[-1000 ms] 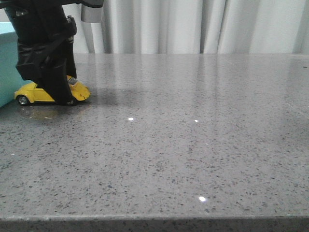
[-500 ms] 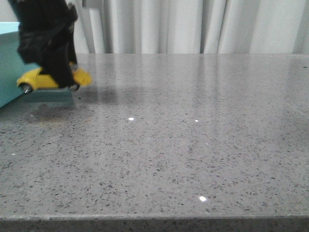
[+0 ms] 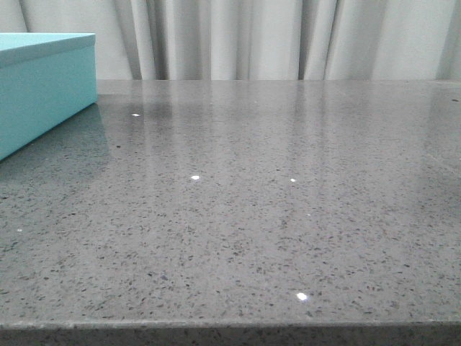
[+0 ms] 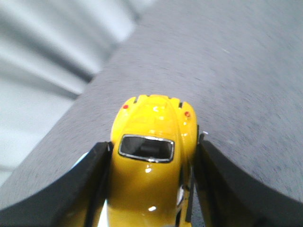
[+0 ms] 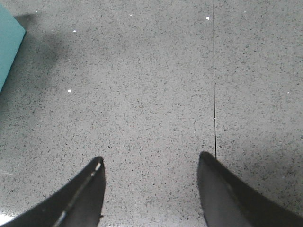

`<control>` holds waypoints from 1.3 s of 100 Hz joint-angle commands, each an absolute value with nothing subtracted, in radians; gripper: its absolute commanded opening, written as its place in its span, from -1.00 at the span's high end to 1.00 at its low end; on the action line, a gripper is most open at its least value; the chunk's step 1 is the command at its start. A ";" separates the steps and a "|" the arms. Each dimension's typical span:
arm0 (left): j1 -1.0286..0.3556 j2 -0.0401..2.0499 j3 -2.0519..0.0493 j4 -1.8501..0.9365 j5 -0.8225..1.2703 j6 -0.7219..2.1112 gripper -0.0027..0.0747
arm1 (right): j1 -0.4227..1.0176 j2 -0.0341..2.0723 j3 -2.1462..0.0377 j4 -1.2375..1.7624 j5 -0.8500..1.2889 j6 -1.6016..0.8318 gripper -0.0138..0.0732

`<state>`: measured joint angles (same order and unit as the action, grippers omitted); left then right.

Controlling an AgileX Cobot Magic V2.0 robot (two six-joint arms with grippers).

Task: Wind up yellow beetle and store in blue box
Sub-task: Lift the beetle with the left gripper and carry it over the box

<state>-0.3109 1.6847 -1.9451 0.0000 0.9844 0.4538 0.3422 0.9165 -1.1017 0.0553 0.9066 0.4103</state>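
Two black fingers [image 4: 71, 189] are pressing in on the yellow beetle [image 4: 151, 165] right now, one on each flank, and my left gripper [image 4: 150, 184] is clamping it snugly between them. In the left wrist view the little car is filling the lower centre of the frame, its glossy roof catching a white glint, its dark rear window sitting framed in silver near the middle, and two tiny red lights showing at the rounded end pointing toward the top of the frame. Grey speckled table [image 4: 246, 75] is spreading out blurred beyond it, so the beetle is riding in the air rather than rolling on the surface.

In the front view the blue box [image 3: 43, 86] is sitting at the upper left of the frame, lid on, resting on the table with a soft turquoise reflection beside it; neither arm nor car is showing there.

Over in the right wrist view, my right gripper [image 5: 150, 189] is hanging with its jaws spread wide and nothing between them, only bare tabletop with a thin dark seam [image 5: 214, 85] running down the right half. A corner of the box is peeking in at the upper left.
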 commanded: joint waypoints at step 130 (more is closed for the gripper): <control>0.055 1.680 -1.479 0.007 0.931 0.092 -0.16 | 0.341 0.900 -1.127 0.054 0.838 0.403 -0.32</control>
<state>0.0549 1.7246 -1.4551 0.0175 0.9759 0.1052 0.3422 0.9165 -1.1017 0.0571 0.9066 0.4103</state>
